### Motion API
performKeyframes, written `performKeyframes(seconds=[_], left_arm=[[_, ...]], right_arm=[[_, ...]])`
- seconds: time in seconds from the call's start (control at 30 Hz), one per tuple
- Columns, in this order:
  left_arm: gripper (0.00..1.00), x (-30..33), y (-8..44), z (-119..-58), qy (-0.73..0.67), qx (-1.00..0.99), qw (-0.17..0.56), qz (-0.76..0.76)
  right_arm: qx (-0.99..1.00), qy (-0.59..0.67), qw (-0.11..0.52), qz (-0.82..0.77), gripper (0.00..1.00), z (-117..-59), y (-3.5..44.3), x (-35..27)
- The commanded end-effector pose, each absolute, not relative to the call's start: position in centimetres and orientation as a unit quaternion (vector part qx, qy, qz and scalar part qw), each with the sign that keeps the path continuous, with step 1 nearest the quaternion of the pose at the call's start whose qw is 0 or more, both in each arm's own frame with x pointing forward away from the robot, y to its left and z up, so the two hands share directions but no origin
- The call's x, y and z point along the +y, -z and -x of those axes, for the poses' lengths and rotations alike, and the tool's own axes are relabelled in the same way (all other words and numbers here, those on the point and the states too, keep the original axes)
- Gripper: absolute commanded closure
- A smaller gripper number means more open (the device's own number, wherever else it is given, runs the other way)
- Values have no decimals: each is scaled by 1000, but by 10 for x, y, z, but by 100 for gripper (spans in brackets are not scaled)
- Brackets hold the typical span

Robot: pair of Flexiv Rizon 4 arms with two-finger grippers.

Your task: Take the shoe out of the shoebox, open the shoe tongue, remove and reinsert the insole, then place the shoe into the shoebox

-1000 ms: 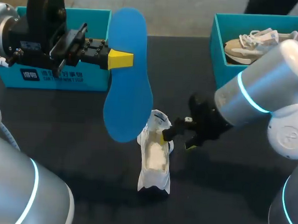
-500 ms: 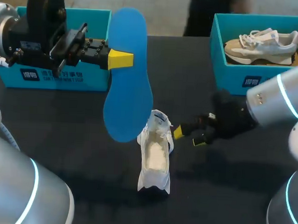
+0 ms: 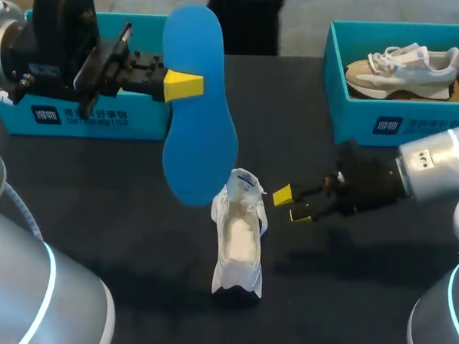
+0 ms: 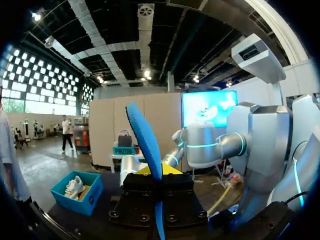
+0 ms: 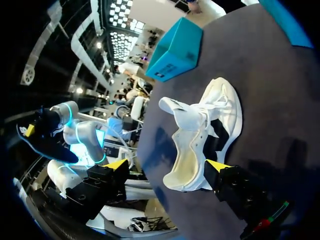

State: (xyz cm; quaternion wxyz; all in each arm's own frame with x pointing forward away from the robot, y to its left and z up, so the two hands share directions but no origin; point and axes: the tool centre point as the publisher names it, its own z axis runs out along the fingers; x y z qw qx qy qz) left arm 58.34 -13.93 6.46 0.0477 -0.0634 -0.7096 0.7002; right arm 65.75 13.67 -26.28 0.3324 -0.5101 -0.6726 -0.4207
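Change over the last second. The right gripper, earlier closed in against the tongue of the white shoe, has drawn back toward its own side and now stands apart from it, fingers spread. The left gripper has lifted the blue insole slightly higher above the shoe.

Overhead head camera and close right wrist camera share the shoe.
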Motion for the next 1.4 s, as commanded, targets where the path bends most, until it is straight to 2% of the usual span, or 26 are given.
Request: performKeyframes(seconds=[0.03, 0.27, 0.4, 0.87, 1.1, 1.4], left_arm=[[100, -138, -64, -604, -709, -697, 40, 99], [100, -134, -65, -628, -745, -644, -21, 170], [100, -139, -64, -635, -694, -676, -51, 244], [100, -139, -64, -635, -694, -676, -51, 244], [100, -138, -47, -647, -662, -659, -175, 311], [100, -136, -24, -657, -614, -607, -263, 432]], right_arm=[[-658, 439, 366, 491, 0, -658, 263, 135], [-643, 435, 396, 491, 0, -660, 260, 140], [-635, 423, 410, 500, 0, -663, 259, 143], [-628, 422, 408, 511, 0, -663, 259, 145], [-621, 429, 414, 508, 0, -668, 246, 147], [-607, 436, 430, 507, 0, -674, 232, 147]])
